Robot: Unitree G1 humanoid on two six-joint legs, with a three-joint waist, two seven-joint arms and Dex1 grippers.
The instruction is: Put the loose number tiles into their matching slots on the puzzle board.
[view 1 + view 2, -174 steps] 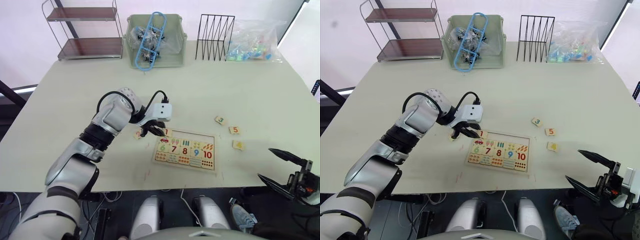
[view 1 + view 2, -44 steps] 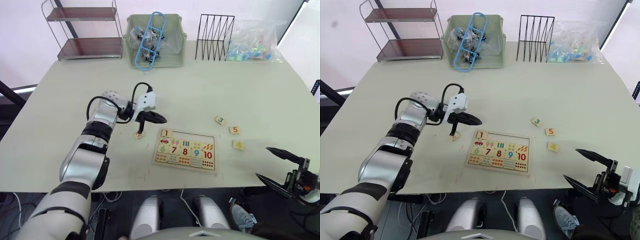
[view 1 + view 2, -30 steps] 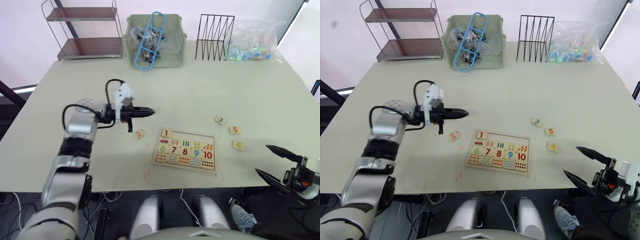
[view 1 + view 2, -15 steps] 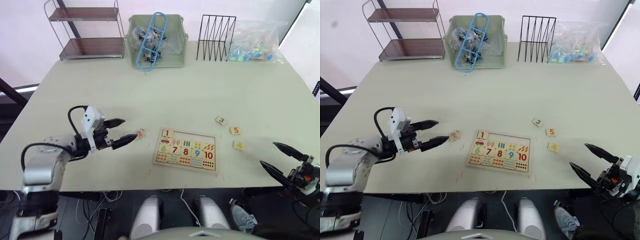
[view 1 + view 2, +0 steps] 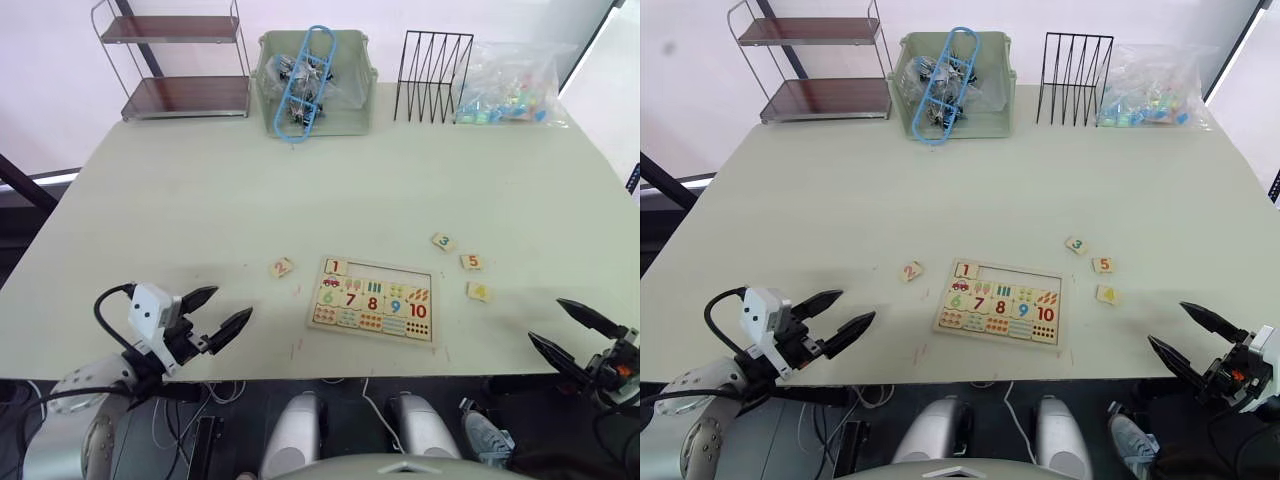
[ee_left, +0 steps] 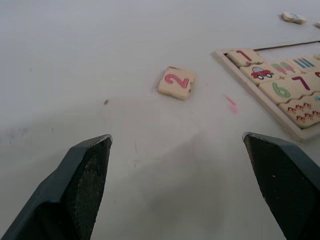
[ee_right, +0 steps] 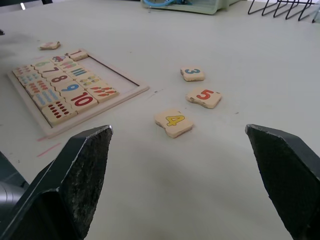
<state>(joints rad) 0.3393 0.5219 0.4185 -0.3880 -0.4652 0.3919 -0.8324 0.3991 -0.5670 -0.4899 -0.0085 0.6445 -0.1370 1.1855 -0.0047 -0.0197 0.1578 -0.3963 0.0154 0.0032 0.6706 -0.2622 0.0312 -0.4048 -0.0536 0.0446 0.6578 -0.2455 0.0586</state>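
Tile 1 (image 5: 335, 267) seated; others loose.

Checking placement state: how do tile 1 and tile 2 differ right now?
Tile 1 sits inside the puzzle board, in the first slot of its otherwise empty top row; tile 2 lies loose on the table, left of the board. Tile 1 is squared with the grid; tile 2 is skewed. Both are small pale-wood squares with a red digit, and neither open gripper, left or right, touches them.
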